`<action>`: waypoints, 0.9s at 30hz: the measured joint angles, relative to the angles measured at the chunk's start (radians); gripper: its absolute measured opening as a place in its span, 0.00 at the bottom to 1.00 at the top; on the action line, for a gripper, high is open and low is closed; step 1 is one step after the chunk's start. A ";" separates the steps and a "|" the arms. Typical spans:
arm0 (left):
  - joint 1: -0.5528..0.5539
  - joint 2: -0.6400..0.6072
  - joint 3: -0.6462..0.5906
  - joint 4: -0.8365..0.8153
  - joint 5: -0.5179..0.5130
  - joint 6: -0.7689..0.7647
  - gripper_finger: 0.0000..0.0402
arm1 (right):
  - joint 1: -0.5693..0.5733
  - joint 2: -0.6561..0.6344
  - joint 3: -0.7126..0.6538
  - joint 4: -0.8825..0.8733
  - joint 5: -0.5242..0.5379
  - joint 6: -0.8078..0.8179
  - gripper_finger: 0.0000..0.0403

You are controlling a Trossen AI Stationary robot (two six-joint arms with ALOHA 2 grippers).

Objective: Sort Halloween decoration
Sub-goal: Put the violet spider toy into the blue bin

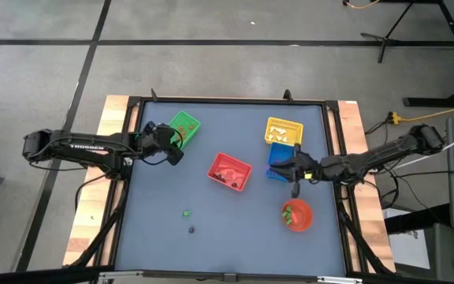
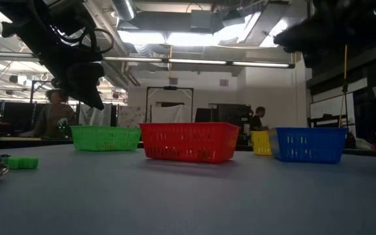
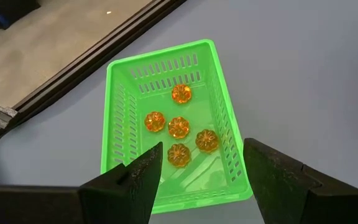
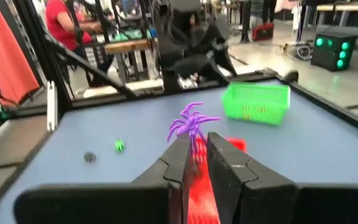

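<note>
A purple spider decoration (image 4: 191, 124) stands up from the tips of my right gripper (image 4: 196, 146), which is shut on it. That gripper (image 1: 288, 169) hovers by the blue basket (image 1: 278, 155), pointing toward the red basket (image 1: 229, 171). My left gripper (image 3: 201, 165) hangs open above the near end of the green basket (image 3: 166, 118), touching nothing; several orange pumpkin trinkets (image 3: 179, 126) lie on the basket's floor. A green trinket (image 1: 186, 212) and a dark one (image 1: 191, 229) lie loose on the table. My right gripper pinches the spider's lower legs (image 4: 194, 142) between its two fingers. The fingers lie about level and point toward the table's left side. The spider's body and other legs spread above the fingertips, clear of the table.
The yellow basket (image 1: 282, 130) stands at the far right, behind the blue one. A round red bowl (image 1: 296, 214) with small trinkets stands near the right edge. A raised black frame (image 1: 235, 100) rims the table. People show in the room beyond.
</note>
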 joint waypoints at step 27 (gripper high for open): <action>0.000 0.000 0.000 0.012 0.001 0.002 0.52 | 0.000 -0.052 -0.029 -0.616 0.073 0.259 0.12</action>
